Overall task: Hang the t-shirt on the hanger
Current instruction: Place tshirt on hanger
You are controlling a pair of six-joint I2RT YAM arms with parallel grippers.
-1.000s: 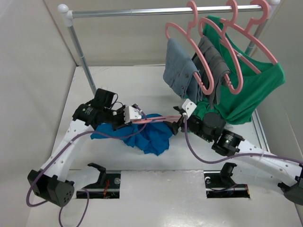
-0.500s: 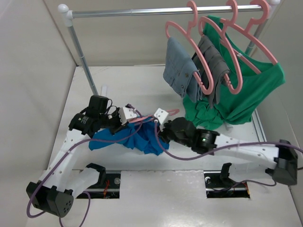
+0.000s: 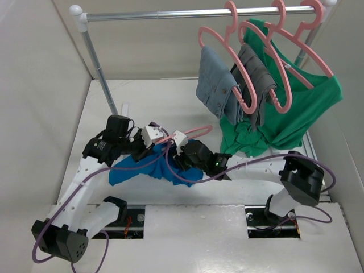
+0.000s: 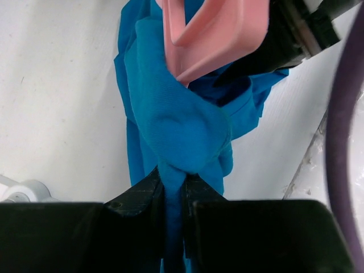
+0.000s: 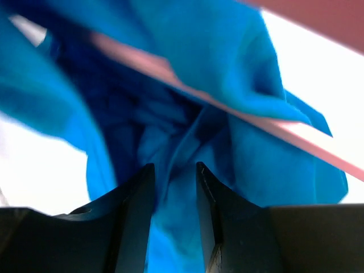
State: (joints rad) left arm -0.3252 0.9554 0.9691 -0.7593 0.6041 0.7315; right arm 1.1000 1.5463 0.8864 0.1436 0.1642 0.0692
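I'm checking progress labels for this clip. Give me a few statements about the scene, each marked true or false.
The left hand pinches the t-shirt. True.
The hanger hangs on the rail. False: it sits low over the table, poking into the t-shirt.
A green shirt hangs from the rail. True.
The t-shirt is spread neatly on the hanger. False: it is bunched up on the table.
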